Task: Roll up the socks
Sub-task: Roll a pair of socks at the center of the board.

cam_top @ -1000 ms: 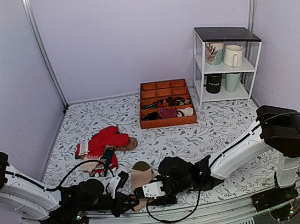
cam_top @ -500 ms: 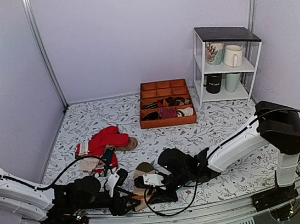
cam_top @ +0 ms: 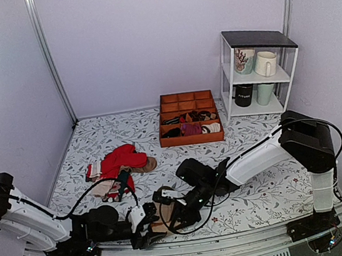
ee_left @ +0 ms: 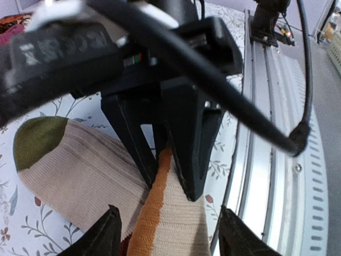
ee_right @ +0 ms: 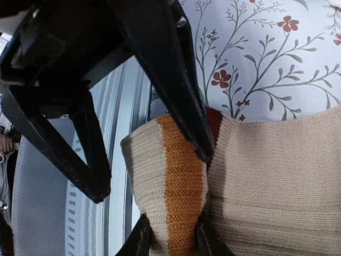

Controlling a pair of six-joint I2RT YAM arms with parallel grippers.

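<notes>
The left gripper (ee_left: 168, 232) lies low over the flower-printed table cover (ee_left: 16, 224). Its two black fingers (ee_left: 109, 234) are spread wide apart and grip nothing. In the gap between those fingers is a fold of the socks (ee_left: 80, 170), long, ribbed and beige, raised off the cover. An orange band (ee_left: 152, 213) in the knit runs up the middle of the gap. The olive-green toe (ee_left: 37, 144) sits out past the jaws, beyond one finger. On the other side of the jaws, the metal rail (ee_left: 277, 160) runs along the table's edge.

Facing the left jaws from straight ahead, the right gripper (ee_right: 171, 237) points in tip first. Its fingers are close together and pinch a raised fold of the socks at the orange band, so the cloth bunches up between the tips. A sliver of dark red knit (ee_right: 213, 121) shows just beyond that pinch. The left gripper's open fingers stand on either side of the pinched fold. Whether they touch it cannot be told.
</notes>
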